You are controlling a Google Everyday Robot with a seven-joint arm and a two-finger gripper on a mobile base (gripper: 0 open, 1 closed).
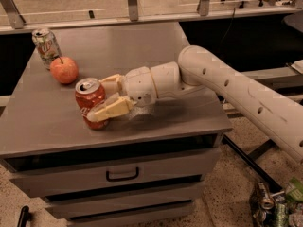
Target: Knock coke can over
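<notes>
The red coke can [90, 101] stands on the grey cabinet top [161, 46], near its front left, and leans slightly to the left. My gripper [105, 96] reaches in from the right at can height. Its fingers are spread, one finger [108, 110] lying across the can's front lower side and the other behind the can's top right. The white arm [227, 86] stretches away to the right.
An orange-red apple [64, 69] sits behind and left of the coke can, with a pale white-green can [46, 45] behind it at the back left corner. A drawer handle [122, 175] shows below. Cans and litter [274, 205] lie on the floor at the lower right.
</notes>
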